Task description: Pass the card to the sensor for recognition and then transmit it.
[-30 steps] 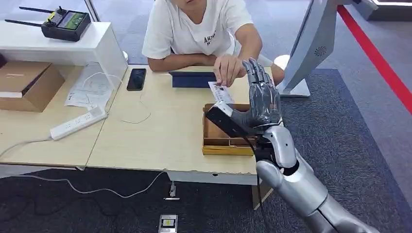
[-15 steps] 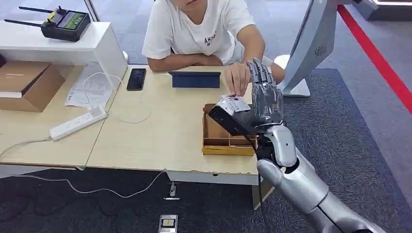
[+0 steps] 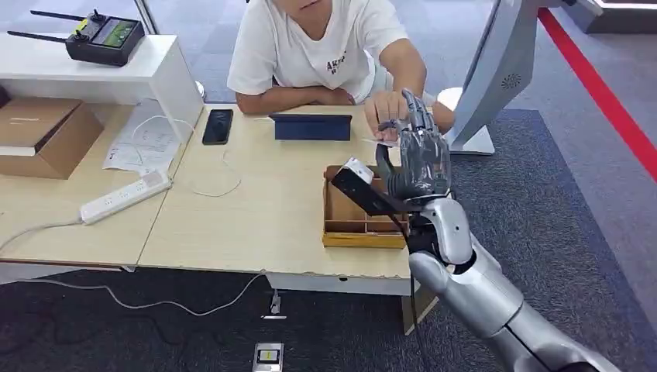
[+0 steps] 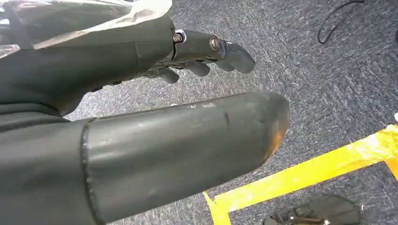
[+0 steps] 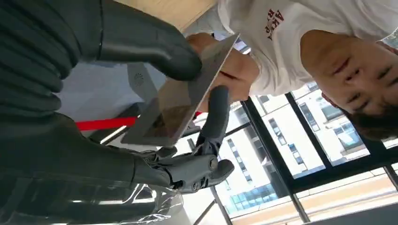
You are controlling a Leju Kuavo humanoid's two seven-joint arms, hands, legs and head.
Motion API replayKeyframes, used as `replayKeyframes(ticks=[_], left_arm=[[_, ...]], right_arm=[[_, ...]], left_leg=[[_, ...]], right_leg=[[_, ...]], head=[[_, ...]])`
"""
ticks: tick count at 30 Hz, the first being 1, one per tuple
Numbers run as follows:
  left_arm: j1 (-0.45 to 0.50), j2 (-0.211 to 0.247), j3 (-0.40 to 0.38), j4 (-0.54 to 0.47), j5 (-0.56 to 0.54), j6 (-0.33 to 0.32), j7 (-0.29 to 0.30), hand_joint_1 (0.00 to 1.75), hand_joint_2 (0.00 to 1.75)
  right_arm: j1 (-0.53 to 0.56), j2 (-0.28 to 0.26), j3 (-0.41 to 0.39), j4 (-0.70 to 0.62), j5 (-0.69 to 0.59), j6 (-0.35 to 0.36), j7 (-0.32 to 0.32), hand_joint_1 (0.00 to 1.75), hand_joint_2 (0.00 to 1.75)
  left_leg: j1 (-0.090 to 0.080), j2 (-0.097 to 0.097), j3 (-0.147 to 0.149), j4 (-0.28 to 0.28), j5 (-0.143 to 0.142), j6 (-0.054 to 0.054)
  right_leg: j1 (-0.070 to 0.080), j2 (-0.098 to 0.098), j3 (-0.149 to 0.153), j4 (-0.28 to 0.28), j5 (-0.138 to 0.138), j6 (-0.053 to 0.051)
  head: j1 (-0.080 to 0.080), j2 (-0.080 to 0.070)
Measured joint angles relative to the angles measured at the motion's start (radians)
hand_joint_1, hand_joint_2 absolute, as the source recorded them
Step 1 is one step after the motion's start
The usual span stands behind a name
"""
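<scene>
My right hand (image 3: 419, 159) is raised upright above the table's right end, beside the person's hand (image 3: 385, 108). A thin pale card (image 3: 385, 141) lies flat between them. In the right wrist view my thumb (image 5: 145, 44) presses on one face of the card (image 5: 185, 96) and a dark finger (image 5: 213, 117) backs the other, so the card is pinched. The person's hand (image 5: 232, 70) still holds its far end. A tall white stand (image 3: 496, 77), possibly the sensor, rises at the table's far right. My left hand (image 4: 141, 93) hangs over grey carpet, holding nothing, its fingers loosely extended.
An open wooden box (image 3: 345, 225) sits on the table under my right wrist. A dark tablet (image 3: 310, 126), a phone (image 3: 218, 125), a power strip (image 3: 124, 196) and a cardboard box (image 3: 42, 136) lie farther left. The person (image 3: 310, 46) sits across the table.
The person's hand kept the card up at my right hand's fingers, turning it flat. My thumb has come in onto it. The arm barely moved.
</scene>
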Motion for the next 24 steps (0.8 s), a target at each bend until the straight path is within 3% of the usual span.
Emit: replayKeyframes(ticks=[16,24], left_arm=[[0.001,0.000,0.000,0.000,0.004,0.005,-0.006,0.00,0.00],[0.005,-0.005,0.000,0.000,0.034,0.010,-0.001,0.00,0.00]], right_arm=[[-0.019,0.000,0.006,0.025,-0.049,-0.002,-0.018,1.75,1.75],[0.022,-0.012,0.005,0.022,-0.100,0.023,-0.034,1.75,1.75]], left_leg=[[0.000,0.000,0.000,0.000,0.000,0.000],[0.000,0.000,0.000,0.000,0.000,0.000]], right_leg=[[0.000,0.000,0.000,0.000,0.000,0.000],[0.000,0.000,0.000,0.000,0.000,0.000]], head=[[0.000,0.000],[0.000,0.000]])
